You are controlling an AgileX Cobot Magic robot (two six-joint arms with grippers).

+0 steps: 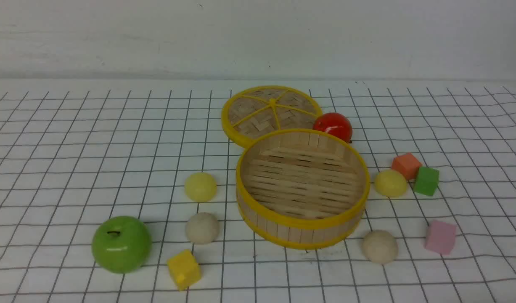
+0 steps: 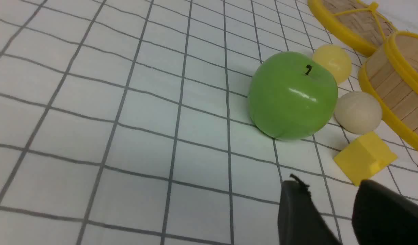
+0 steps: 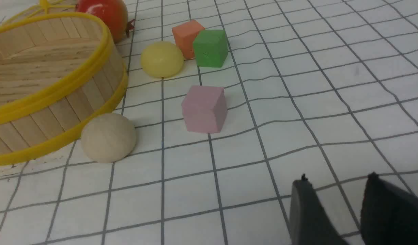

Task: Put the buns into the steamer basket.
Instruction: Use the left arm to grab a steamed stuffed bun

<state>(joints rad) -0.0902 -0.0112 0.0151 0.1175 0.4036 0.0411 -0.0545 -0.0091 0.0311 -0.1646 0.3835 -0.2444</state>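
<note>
The steamer basket (image 1: 302,219) stands empty in the middle of the table, also in the left wrist view (image 2: 396,88) and right wrist view (image 3: 59,102). Left of it lie a pale yellow bun (image 1: 200,187) (image 2: 332,62) and a beige bun (image 1: 202,227) (image 2: 358,112). Right of it lie a pale yellow bun (image 1: 390,183) (image 3: 161,59) and a beige bun (image 1: 379,246) (image 3: 108,137). My left gripper (image 2: 328,185) is open and empty, near the yellow cube. My right gripper (image 3: 336,180) is open and empty over bare cloth. Neither gripper shows in the front view.
A green apple (image 1: 121,243) (image 2: 292,95) and yellow cube (image 1: 183,269) (image 2: 365,156) lie front left. The woven lid (image 1: 271,112) and red fruit (image 1: 332,126) sit behind the basket. Orange (image 1: 406,165), green (image 1: 426,181) and pink (image 1: 440,237) (image 3: 204,109) cubes lie right.
</note>
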